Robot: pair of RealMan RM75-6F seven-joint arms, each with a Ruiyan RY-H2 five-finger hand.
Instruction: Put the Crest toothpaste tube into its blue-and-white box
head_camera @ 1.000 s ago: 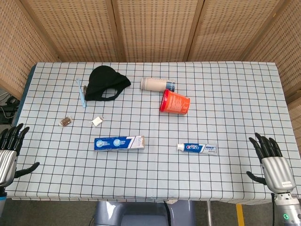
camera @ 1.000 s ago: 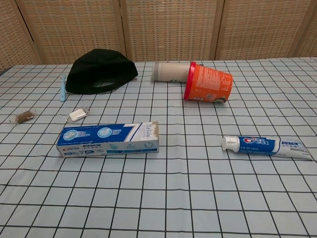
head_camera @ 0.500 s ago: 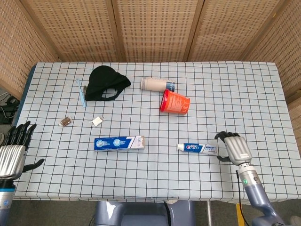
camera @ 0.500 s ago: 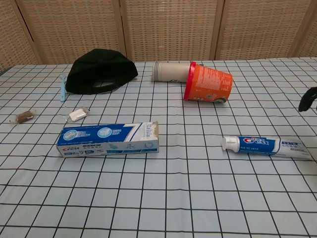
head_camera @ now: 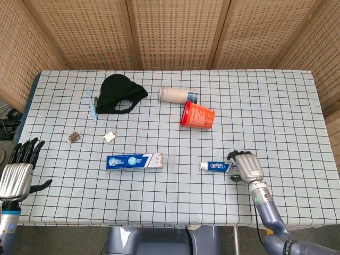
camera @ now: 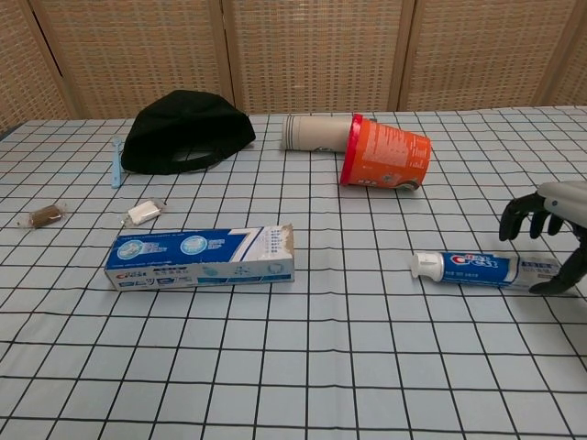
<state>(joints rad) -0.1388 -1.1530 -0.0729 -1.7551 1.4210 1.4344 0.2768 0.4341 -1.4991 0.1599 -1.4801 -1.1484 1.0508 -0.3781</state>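
Observation:
The Crest toothpaste tube (head_camera: pixel 217 167) (camera: pixel 477 268) lies flat at the front right of the table, white cap pointing left. My right hand (head_camera: pixel 247 167) (camera: pixel 548 229) hovers over the tube's crimped right end, fingers curled downward and spread around it, holding nothing that I can see. The blue-and-white box (head_camera: pixel 134 161) (camera: pixel 202 257) lies flat to the tube's left, its opened end flap facing right toward the tube. My left hand (head_camera: pixel 18 172) is off the table's front left corner, fingers extended and apart, empty; the chest view does not show it.
An orange cup (head_camera: pixel 197 116) (camera: pixel 385 152) lies on its side behind the tube, next to a beige cylinder (head_camera: pixel 177 95) (camera: pixel 314 132). A black cap (head_camera: pixel 120 94) (camera: pixel 183 130), a blue toothbrush (head_camera: pixel 91 104) and two small wrapped items (head_camera: pixel 109 136) (head_camera: pixel 74 137) lie at the back left.
My right hand has moved left and forward from above the table's right front corner to above the tube's crimped end, its fingers curling down. The left hand shifted slightly.

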